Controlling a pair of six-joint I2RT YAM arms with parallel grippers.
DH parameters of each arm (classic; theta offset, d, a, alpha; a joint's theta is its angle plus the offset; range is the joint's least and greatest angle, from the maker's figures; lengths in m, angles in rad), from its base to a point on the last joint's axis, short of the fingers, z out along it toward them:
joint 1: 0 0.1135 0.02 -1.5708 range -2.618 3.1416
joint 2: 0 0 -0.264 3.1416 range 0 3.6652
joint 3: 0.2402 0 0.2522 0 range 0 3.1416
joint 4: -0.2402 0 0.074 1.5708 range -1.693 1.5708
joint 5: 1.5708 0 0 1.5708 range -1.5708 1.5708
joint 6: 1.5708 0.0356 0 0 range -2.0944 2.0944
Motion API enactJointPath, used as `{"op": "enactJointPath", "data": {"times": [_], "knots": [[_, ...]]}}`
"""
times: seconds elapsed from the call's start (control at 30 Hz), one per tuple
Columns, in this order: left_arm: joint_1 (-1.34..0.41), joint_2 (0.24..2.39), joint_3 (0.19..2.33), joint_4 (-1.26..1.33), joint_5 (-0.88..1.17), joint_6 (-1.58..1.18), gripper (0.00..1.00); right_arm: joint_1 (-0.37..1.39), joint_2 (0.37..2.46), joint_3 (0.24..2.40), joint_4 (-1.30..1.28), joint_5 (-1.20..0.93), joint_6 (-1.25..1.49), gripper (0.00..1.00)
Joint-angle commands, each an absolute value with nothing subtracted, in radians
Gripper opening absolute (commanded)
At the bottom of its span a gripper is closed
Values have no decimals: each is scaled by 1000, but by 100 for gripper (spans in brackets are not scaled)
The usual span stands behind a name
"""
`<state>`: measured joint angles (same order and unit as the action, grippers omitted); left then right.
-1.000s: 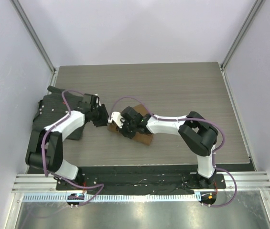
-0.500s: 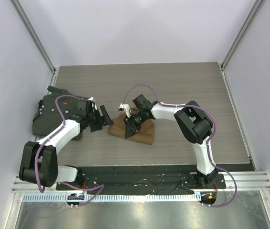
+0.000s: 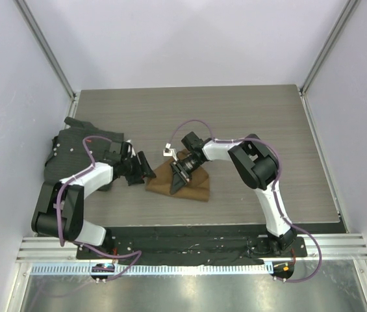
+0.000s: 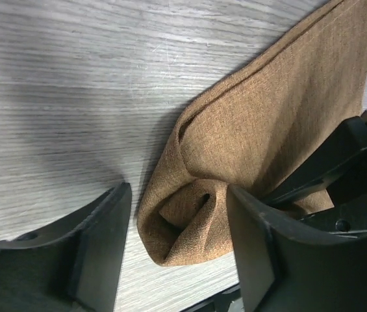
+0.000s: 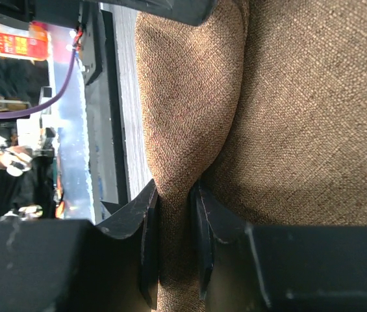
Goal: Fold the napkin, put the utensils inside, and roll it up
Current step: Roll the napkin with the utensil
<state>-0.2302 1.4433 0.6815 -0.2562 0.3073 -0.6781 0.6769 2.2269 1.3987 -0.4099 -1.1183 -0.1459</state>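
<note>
The jaws of the right gripper [image 5: 173, 195] are pinching a raised ridge of the napkin [image 3: 193, 185], with cloth filling the narrow gap between them. The jaws of the left gripper [image 4: 178, 195] are standing wide apart, and a doubled-over corner of the napkin is lying between them, untouched by either finger.

The napkin is lying bunched and partly folded on the table [image 3: 248, 117], near the middle, just beside the left gripper. A dark mat [image 3: 63, 156] is lying at the table's left edge, under the left arm. No knife is showing in any view.

The folding step seems to be in hand and far from done. The next move is likely calling for the left gripper to close on or pin that corner, while the right gripper is letting go of its pinched ridge.
</note>
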Motion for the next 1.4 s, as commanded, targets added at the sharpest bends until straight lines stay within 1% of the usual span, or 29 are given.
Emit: {"op": "enactJointPath", "data": {"times": [0.0,0.27,0.3,0.33,0.37,0.47,0.5,0.53,0.57,0.6,0.63,0.67,0.7,0.73,0.83,0.87,0.93,0.97,1.03,1.1,1.17,1.2,1.37], "knots": [[-227,1450,661,-207,345,-683,59,666,2269,1417,-456,-1086,-152,25],[-229,1459,629,-178,393,-692,54,655,2298,1448,-459,-1072,-144,26],[-229,1456,626,-176,397,-692,50,657,2299,1451,-460,-1069,-144,26],[-229,1457,620,-175,399,-693,49,654,2301,1453,-462,-1068,-144,26],[-229,1457,618,-175,397,-693,44,653,2301,1453,-460,-1068,-144,27],[-230,1457,617,-178,382,-698,34,650,2284,1454,-462,-1051,-141,30],[-229,1460,618,-179,379,-699,26,650,2275,1456,-460,-1042,-138,34],[-229,1460,621,-189,368,-698,22,650,2254,1457,-460,-1019,-135,37],[-229,1465,626,-193,365,-696,15,647,2240,1460,-462,-1005,-127,40],[-229,1466,630,-199,364,-695,13,647,2226,1466,-466,-993,-123,45],[-229,1471,634,-209,356,-693,9,649,2189,1470,-468,-965,-120,48],[-229,1474,637,-215,350,-693,4,647,2169,1473,-469,-951,-117,51],[-229,1477,646,-221,350,-690,1,649,2145,1476,-469,-934,-112,55],[-229,1482,650,-233,347,-689,0,647,2125,1479,-469,-914,-109,57],[-229,1486,660,-250,330,-687,0,670,2028,1468,-462,-763,-126,65],[-229,1489,663,-259,321,-687,0,689,1967,1441,-445,-611,-141,67],[-229,1496,672,-270,314,-687,0,768,1906,1395,-407,-441,-194,70],[-229,1505,675,-281,311,-687,0,797,1857,1332,-352,-308,-215,71],[-227,1514,683,-282,314,-689,0,885,1812,1264,-283,-188,-273,72],[-227,1523,687,-284,318,-689,0,929,1772,1188,-201,-97,-304,74],[-227,1526,695,-285,319,-687,0,979,1758,1143,-152,-57,-328,75],[-227,1528,698,-287,322,-684,0,991,1755,1134,-138,-22,-334,75],[-227,1535,713,-291,325,-681,0,1029,1798,1134,-124,18,-373,76]]}}
